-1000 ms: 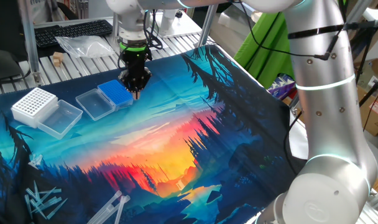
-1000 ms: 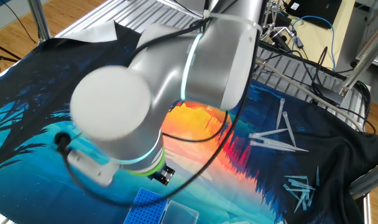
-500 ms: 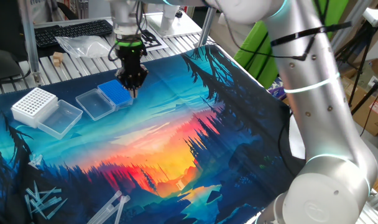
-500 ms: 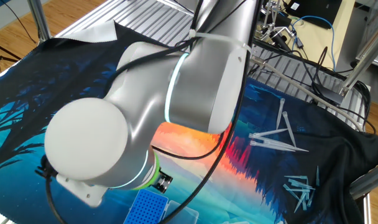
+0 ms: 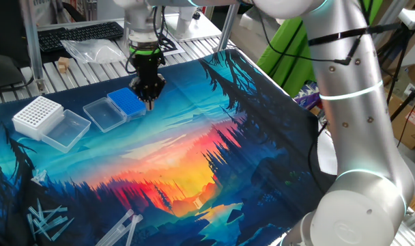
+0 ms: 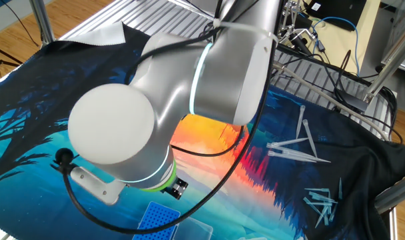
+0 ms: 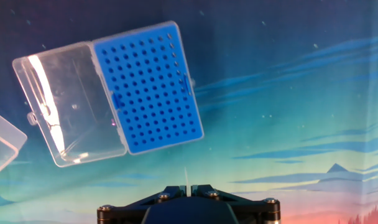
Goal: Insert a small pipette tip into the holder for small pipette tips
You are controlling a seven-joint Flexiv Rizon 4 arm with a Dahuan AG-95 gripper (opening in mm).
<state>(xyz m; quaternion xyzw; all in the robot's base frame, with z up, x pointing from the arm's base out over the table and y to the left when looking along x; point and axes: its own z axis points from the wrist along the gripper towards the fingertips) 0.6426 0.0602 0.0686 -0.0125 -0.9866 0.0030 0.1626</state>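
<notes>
The holder for small pipette tips (image 7: 148, 88) is a blue rack with a grid of small holes, its clear lid (image 7: 71, 106) swung open to the left. It also shows in one fixed view as the holder (image 5: 125, 102) and at the bottom edge of the other fixed view as the holder (image 6: 156, 219). My gripper (image 7: 184, 188) is shut on a small pipette tip (image 7: 186, 177), a thin pale tip pointing down from between the jaws. The gripper (image 5: 149, 101) hangs just right of the rack's right edge, above the mat.
A larger white rack (image 5: 37, 115) with its own clear lid (image 5: 65, 130) lies left of the blue one. Loose pipette tips lie in piles (image 5: 47, 220) (image 6: 322, 200) on the printed mat. The arm's big joints (image 6: 156, 127) block much of the other fixed view.
The gripper shifted slightly left over the rack half a second ago, then came back to the rack's right edge. Its jaws stayed shut on the tip.
</notes>
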